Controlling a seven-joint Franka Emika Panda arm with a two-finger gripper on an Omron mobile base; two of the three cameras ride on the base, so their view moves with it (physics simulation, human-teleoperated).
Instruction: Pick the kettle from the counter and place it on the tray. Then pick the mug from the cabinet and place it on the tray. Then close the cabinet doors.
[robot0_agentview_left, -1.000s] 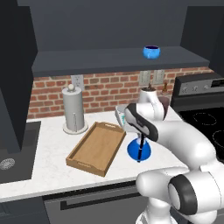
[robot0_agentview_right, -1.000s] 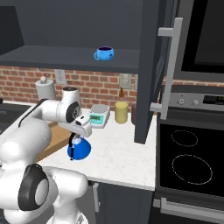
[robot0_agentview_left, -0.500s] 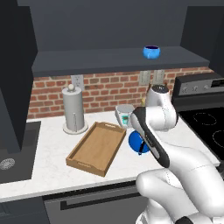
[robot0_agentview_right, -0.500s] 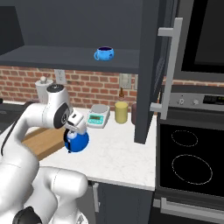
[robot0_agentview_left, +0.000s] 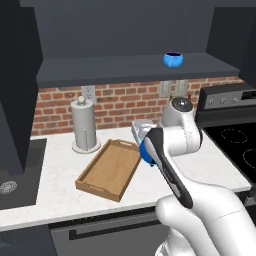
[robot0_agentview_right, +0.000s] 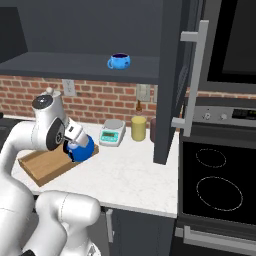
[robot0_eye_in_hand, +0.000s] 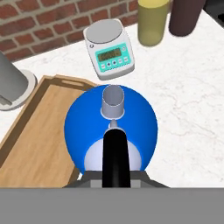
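The kettle (robot0_eye_in_hand: 110, 127) is held by its black handle in the closed gripper (robot0_agentview_right: 75, 141), lifted clear of the counter (robot0_agentview_right: 135, 175) over the tray's (robot0_eye_in_hand: 35, 135) edge at three o'clock, presumably for setting down inside.

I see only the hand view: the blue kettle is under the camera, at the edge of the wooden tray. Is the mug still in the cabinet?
Observer: Yes, the mug stands on the cabinet shelf, above the counter.
Operator: Is a cabinet door open?
Observer: In the right base view one door stands open, edge-on, beside the stove.
Operator: Does the kettle touch the tray?
Observer: The kettle looks lifted in the gripper, over the tray's right edge; contact I cannot confirm.
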